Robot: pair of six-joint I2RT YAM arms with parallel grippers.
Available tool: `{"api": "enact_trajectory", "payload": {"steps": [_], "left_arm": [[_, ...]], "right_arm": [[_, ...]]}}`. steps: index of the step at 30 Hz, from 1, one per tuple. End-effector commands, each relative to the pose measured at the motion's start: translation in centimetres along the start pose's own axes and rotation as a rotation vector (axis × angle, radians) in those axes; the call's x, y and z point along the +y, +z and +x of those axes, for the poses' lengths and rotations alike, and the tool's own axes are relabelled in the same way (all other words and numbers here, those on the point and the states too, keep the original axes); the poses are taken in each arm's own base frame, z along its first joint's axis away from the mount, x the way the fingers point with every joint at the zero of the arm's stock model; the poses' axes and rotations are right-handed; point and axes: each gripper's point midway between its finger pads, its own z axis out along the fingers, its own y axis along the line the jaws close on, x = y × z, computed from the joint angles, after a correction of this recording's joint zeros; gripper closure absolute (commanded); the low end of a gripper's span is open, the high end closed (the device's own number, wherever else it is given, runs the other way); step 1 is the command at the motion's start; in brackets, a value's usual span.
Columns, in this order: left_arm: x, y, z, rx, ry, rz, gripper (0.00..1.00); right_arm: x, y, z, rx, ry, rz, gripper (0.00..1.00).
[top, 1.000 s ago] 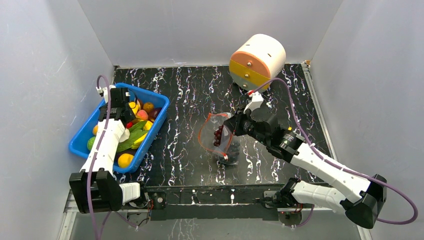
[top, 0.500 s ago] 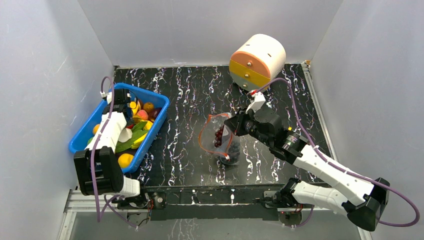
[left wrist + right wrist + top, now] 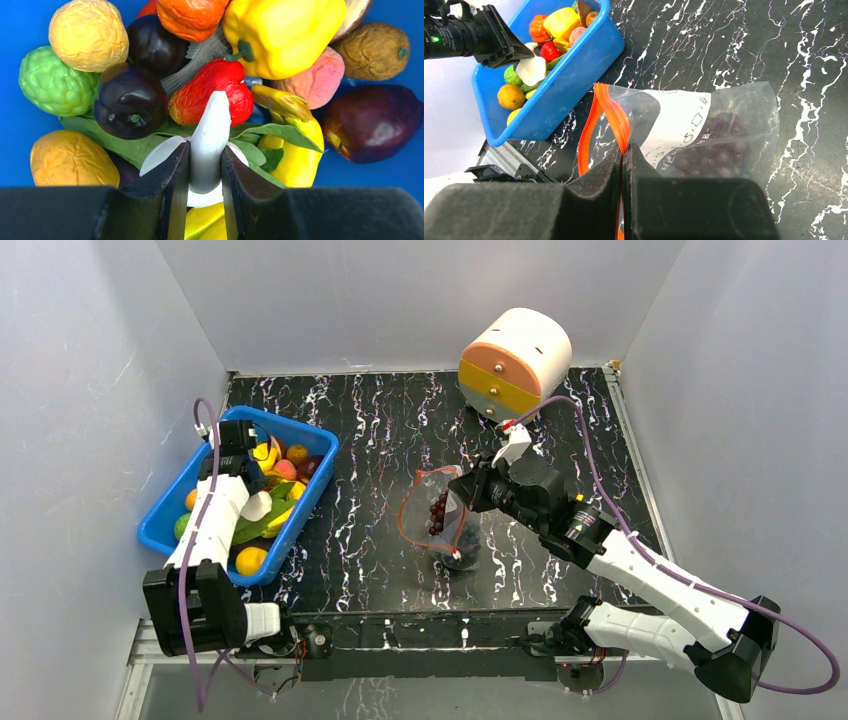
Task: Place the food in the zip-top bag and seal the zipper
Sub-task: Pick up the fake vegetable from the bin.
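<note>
The food fills the blue bin (image 3: 170,530): yellow pepper (image 3: 282,30), red pepper (image 3: 200,97), dark plums (image 3: 130,100), a peach, yellow and green pieces. My left gripper (image 3: 205,160) is over the bin (image 3: 255,502) and is shut on a white toy mushroom. The zip-top bag (image 3: 704,130) stands mid-table (image 3: 440,520) with purple grapes (image 3: 437,510) inside. Its orange-red zipper (image 3: 611,112) hangs open in a loop. My right gripper (image 3: 623,150) is shut on the zipper edge and holds the mouth up.
A cream cylinder with orange and yellow drawer fronts (image 3: 513,362) lies at the back right. Grey walls close the table on three sides. The black marbled tabletop (image 3: 370,440) lies between bin and bag.
My left gripper has shifted slightly within the bin and now holds the white piece a little above the other food. The right arm and bag have barely moved.
</note>
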Motion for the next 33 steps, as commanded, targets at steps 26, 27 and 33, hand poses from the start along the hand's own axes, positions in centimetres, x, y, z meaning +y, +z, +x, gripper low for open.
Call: {"api": "enact_trajectory", "payload": {"steps": [26,27,33], "left_arm": [[-8.3,-14.5,-3.2,0.003,-0.116,0.725,0.79],[-8.9,-15.2,-2.9,0.017,-0.123,0.778,0.80],[-11.3,-20.4,-2.3,0.036,-0.195,1.082,0.80]], "right_arm": [[1.2,0.8,-0.4,0.002,0.086,-0.026,1.00],[1.3,0.9,-0.5,0.001,0.086,-0.027,1.00],[1.8,1.6,-0.8,-0.010,0.120,-0.042,1.00]]}}
